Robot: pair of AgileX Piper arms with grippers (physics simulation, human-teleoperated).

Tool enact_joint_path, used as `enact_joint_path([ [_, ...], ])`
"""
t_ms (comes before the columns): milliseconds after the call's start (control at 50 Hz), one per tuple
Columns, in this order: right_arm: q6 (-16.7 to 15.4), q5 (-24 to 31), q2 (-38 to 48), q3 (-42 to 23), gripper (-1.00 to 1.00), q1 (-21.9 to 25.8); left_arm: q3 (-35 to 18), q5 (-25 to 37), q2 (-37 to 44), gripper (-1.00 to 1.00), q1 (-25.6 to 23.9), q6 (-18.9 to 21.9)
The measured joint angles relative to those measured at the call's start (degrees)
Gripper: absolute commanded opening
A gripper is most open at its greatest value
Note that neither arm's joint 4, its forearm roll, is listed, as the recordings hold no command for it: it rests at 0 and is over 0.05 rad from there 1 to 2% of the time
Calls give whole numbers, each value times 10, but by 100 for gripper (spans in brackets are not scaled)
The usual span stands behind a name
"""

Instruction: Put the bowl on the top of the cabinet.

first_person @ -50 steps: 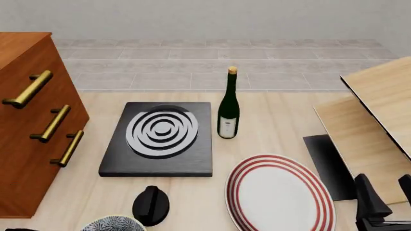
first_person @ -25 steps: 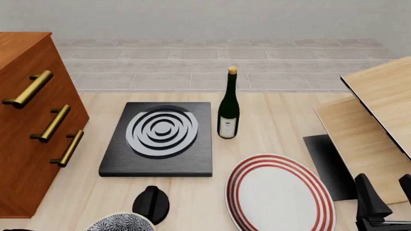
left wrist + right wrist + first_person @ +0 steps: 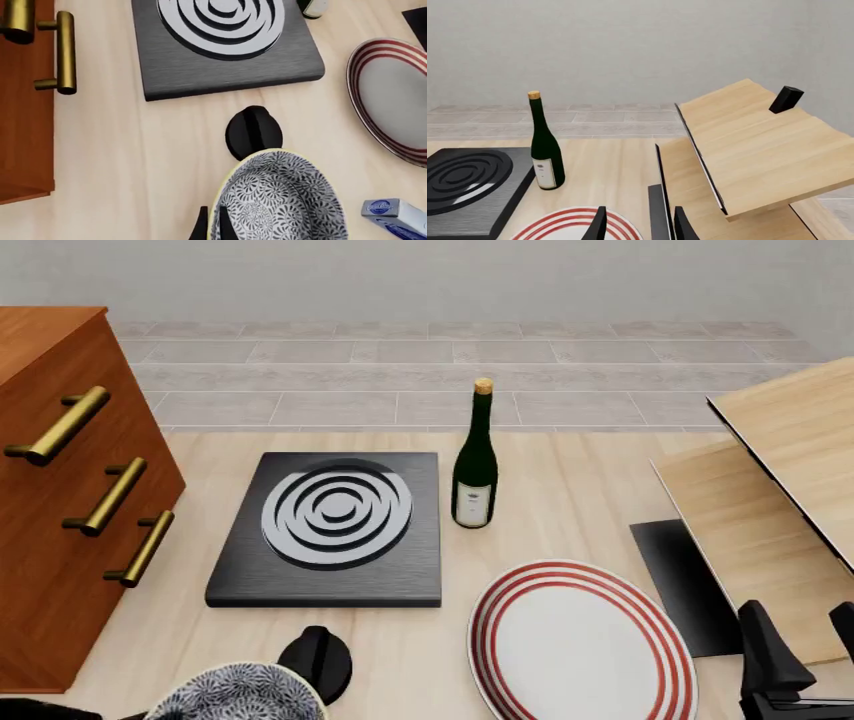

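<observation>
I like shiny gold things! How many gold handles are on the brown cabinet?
3, on the cabinet front: top handle, middle handle, bottom handle. None looks hidden.

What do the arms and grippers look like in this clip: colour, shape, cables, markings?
Little shows. The right gripper is matte black, with angular, tapering wedge-shaped fingers and a blocky base. Of the left gripper only thin, dark pointed tips are visible. No cables, logos or markings can be seen, and the arm links are out of frame.
</observation>
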Motion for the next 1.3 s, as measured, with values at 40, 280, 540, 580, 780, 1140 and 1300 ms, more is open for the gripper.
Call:
enact_joint_path([
  [40,0,0,0,0,100,0,-9,3,-1,-100,0,2],
  [280,1,1,-1,1,100,0,-81,21,3,-100,1,13],
  [540,0,1,-2,1,100,0,-135,-5,31,-100,-5,8],
  [580,0,1,-2,1,100,0,-142,-13,37,-100,-8,8],
  [780,0,1,-2,1,100,0,-172,-61,75,-100,-21,7],
  [1140,-1,1,-2,1,100,1,-217,-161,163,-100,-40,14],
  [1300,-1,2,-2,0,100,1,-230,-204,211,-100,-34,-8],
])
